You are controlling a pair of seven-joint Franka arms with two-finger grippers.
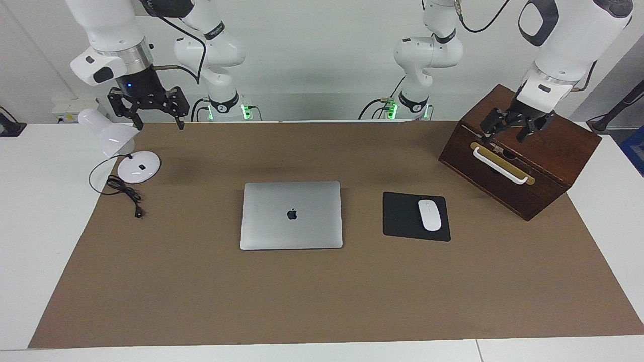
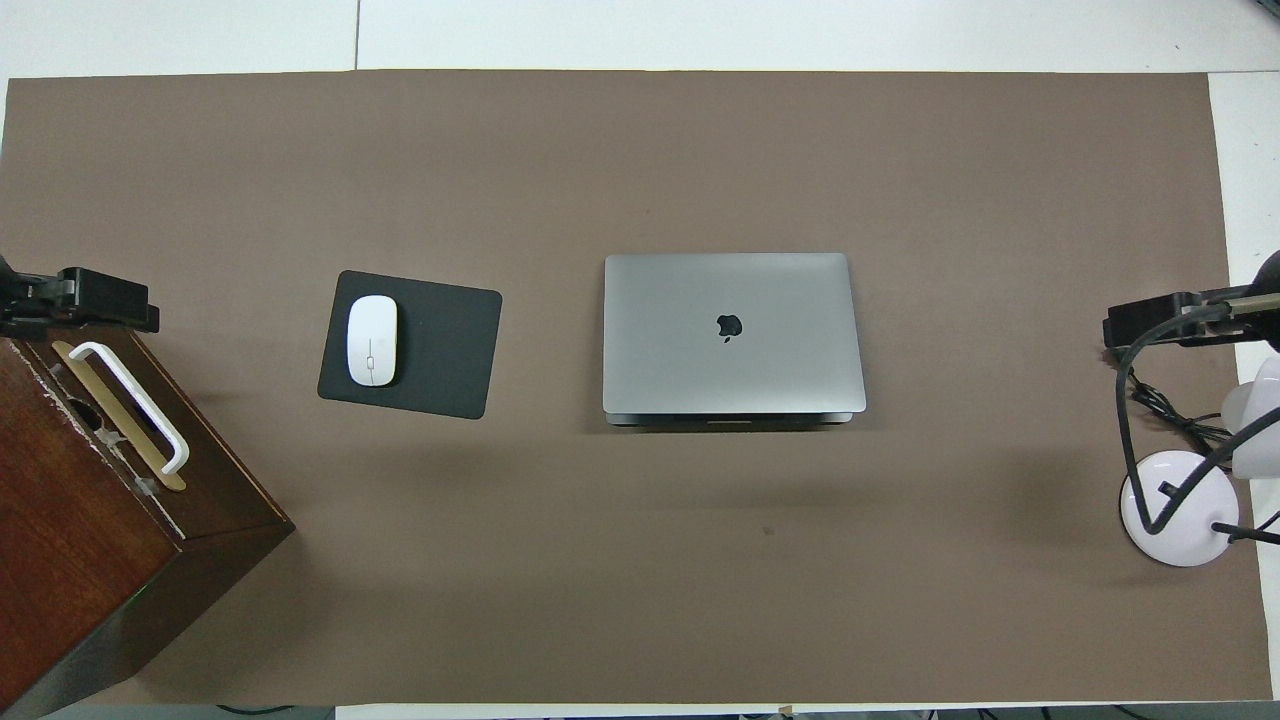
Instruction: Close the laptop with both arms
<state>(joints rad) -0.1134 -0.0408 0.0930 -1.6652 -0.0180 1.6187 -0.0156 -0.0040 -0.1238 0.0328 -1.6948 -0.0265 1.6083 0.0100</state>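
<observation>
Silver-grey metal marks the laptop (image 1: 291,215), which lies shut and flat near the middle of the brown mat (image 1: 201,281), its lid showing a dark apple logo (the only mark that can be read anywhere on the table). Just beside it, toward the left arm's end, a white mouse (image 1: 429,214) sits on a black mouse pad (image 1: 402,216). At that end of the table stands a dark wooden box (image 1: 553,151) with a white handle (image 1: 500,166) on a brass plate. The left gripper (image 1: 509,131) hangs over the mat beside the box, empty, its fingers spread apart. At the right arm's end a white desk lamp (image 1: 123,151) stands with its black cord (image 1: 123,191) trailing onto the mat. The right gripper (image 1: 157,120) hovers near the lamp, over that end of the mat, fingers wide and holding nothing. Both grippers are well apart from the laptop.
</observation>
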